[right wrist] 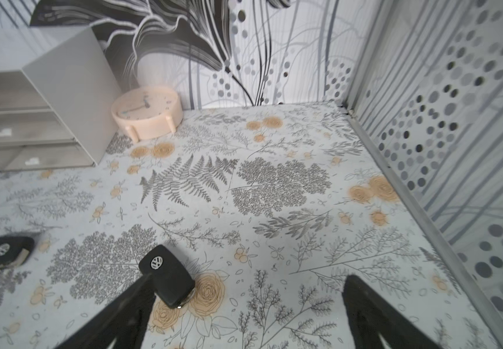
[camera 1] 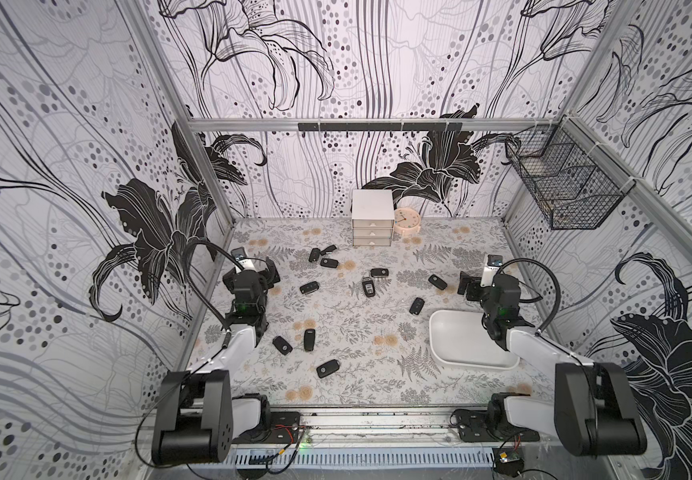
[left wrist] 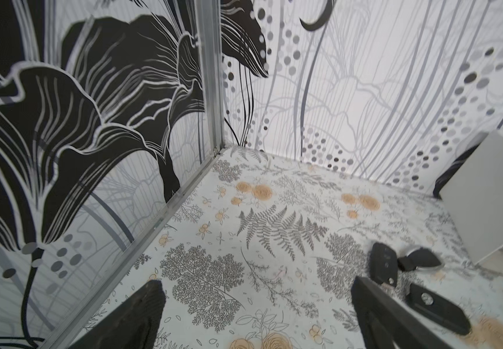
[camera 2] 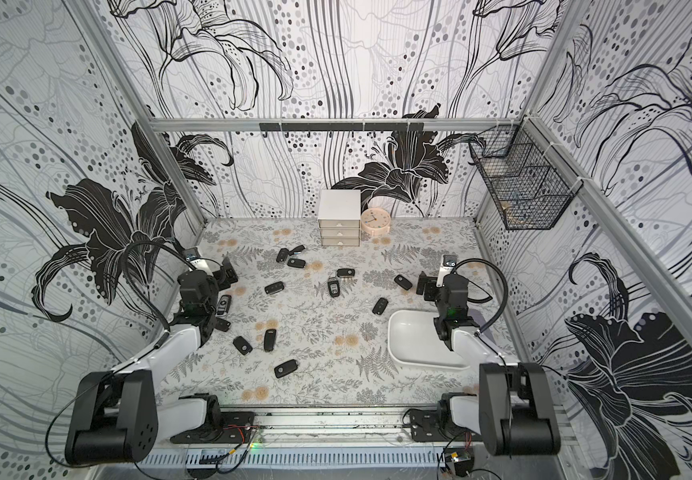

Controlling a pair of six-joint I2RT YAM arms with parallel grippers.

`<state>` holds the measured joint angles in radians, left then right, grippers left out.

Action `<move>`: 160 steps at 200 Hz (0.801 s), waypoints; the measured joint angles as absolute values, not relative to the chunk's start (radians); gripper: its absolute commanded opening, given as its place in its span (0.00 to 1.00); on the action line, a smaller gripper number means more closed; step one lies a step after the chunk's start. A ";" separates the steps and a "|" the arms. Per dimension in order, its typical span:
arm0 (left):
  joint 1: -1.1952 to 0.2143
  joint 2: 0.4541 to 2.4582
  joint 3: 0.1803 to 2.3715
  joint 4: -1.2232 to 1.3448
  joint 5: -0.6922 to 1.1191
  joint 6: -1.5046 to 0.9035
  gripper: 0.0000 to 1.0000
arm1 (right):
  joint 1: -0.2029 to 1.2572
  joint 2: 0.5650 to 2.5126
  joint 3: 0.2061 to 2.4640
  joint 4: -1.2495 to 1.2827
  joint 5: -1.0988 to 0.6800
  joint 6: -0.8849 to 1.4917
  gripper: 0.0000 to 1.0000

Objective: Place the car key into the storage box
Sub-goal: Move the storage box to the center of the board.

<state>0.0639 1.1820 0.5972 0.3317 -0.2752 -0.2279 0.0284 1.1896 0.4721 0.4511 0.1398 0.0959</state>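
Left gripper [left wrist: 254,290]: jaws wide, nothing between, over table [left wrist: 274,187] near left wall. Right gripper [right wrist: 248,281]: jaws wide, holds nothing; key [right wrist: 167,275] lies on table just beside one finger. Other keys [camera 1: 309,287] scattered mid-table. Box [camera 1: 456,340] on table, right side, partly under right arm.

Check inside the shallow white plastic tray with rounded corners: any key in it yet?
No key shows in the shallow white plastic tray: its visible floor is bare in both top views. The white-and-black right arm covers its right side, so that part cannot be checked.
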 measured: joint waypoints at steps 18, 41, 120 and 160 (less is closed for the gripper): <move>0.064 1.122 0.696 0.147 -0.300 -0.321 0.99 | 0.028 1.116 0.514 0.278 0.185 0.206 1.00; 0.065 1.087 0.796 -0.040 -0.293 -0.411 1.00 | 0.028 1.066 0.604 0.071 0.187 0.321 1.00; 0.064 1.116 0.861 -0.387 -0.097 -0.571 1.00 | 0.159 1.059 0.714 -0.342 0.028 0.507 1.00; 0.064 1.143 0.918 -0.471 -0.038 -0.595 1.00 | 0.340 1.104 0.716 -0.437 0.045 0.585 1.00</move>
